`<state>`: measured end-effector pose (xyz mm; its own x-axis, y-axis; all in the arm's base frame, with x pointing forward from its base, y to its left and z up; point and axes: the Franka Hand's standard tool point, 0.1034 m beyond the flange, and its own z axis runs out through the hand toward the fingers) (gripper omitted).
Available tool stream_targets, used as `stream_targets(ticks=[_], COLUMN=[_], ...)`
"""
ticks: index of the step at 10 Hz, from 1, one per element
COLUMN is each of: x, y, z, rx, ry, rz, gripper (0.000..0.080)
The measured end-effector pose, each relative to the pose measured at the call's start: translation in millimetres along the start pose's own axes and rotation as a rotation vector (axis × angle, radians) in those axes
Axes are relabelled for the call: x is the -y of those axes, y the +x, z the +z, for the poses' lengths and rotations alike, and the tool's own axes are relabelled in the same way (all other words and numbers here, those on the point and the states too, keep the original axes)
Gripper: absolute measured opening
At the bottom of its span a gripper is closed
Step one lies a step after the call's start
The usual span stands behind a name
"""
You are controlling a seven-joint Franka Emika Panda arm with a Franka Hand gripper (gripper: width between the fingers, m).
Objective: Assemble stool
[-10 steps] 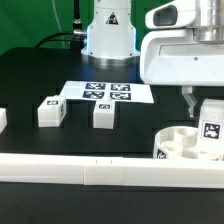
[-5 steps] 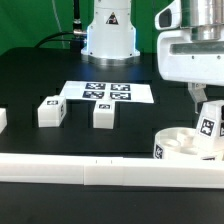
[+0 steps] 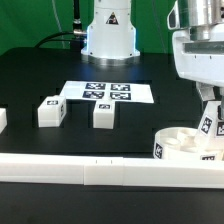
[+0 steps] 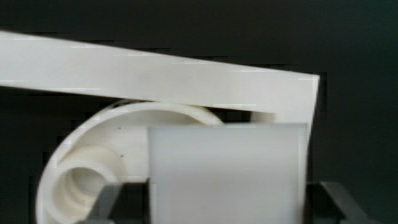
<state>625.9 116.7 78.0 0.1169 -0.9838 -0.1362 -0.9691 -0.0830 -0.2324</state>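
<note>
The round white seat (image 3: 183, 143) lies at the exterior view's right, just behind the front rail. My gripper (image 3: 208, 104) is shut on a white tagged leg (image 3: 210, 122) and holds it tilted over the seat's far right side, its lower end at the seat. In the wrist view the leg (image 4: 222, 165) fills the space between my dark fingers (image 4: 349, 203), with the seat (image 4: 93, 165) beside it. Two more tagged legs (image 3: 50, 110) (image 3: 103, 113) lie on the black table at the left and middle.
The marker board (image 3: 105, 92) lies flat behind the two loose legs. A long white rail (image 3: 80, 171) runs along the front, also showing in the wrist view (image 4: 160, 68). The robot base (image 3: 108, 30) stands at the back. A white piece (image 3: 2, 119) sits at the left edge.
My arm has turned its wrist, almost in place. The held leg has gone from upright to tilted over the seat. The loose legs have not moved.
</note>
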Motion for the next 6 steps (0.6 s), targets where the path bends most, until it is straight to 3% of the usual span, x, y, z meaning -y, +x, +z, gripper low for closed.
stream_targets(ticks=[2, 5, 6], x=[0.8, -1.6, -3.4], y=[3.8, 14.7, 15.6], z=[-0.1, -2.3, -2.4], rx=[0.022, 0.041, 0.056], ry=[0.048, 0.154, 0.168], rz=[0.266, 0.58, 0.691], gripper=[0.034, 0.034, 0.034])
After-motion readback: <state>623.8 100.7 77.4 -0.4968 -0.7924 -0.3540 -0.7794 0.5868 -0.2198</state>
